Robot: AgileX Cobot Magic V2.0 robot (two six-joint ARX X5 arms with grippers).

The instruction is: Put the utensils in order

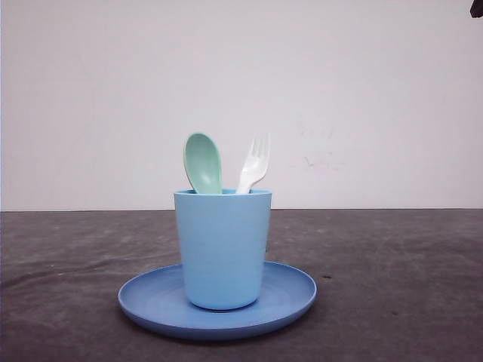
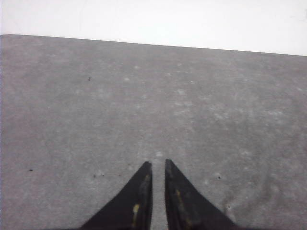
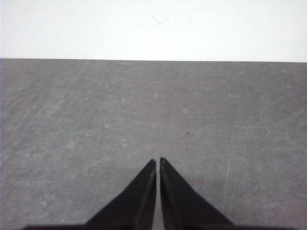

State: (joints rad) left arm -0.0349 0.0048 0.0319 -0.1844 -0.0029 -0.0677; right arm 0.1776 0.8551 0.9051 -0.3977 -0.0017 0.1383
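Observation:
In the front view a mint-green spoon (image 1: 202, 163) and a white fork (image 1: 254, 164) stand upright in a light blue cup (image 1: 223, 247), bowl and tines up, handles hidden inside. The cup stands on a round darker blue plate (image 1: 290, 289). My left gripper (image 2: 158, 164) hangs over bare grey table, its black fingers nearly together with nothing between them. My right gripper (image 3: 158, 160) is likewise shut over bare table, empty.
The grey table (image 1: 392, 286) runs back to a white wall (image 1: 362, 98). A dark corner of something (image 1: 477, 7) shows at the top right of the front view.

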